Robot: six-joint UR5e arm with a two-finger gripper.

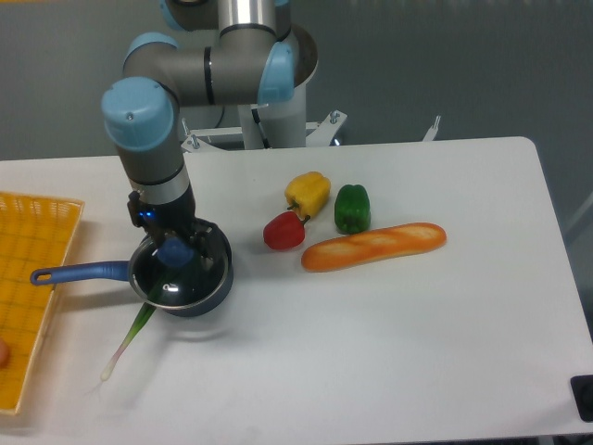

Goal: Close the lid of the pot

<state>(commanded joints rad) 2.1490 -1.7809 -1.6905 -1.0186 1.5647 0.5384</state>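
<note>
We see a white table [417, 352] carrying the pot [182, 276], a green stalk [125, 341] beside it, a yellow tray [32, 278] at the left edge, and yellow [308, 193], red [283, 232] and green peppers [352, 208] next to a baguette [373, 245].

Pot [185, 283] sits left of centre frame, blue handle pointing to the left edge. Pot lid [178, 275] lies on it, silver rim off-centre from the pot's. Gripper [174, 252] straddles the blue knob; contact with the knob unclear, jaws opening to let go. Green stalk [127, 337] runs lower-left from under the lid.
</note>
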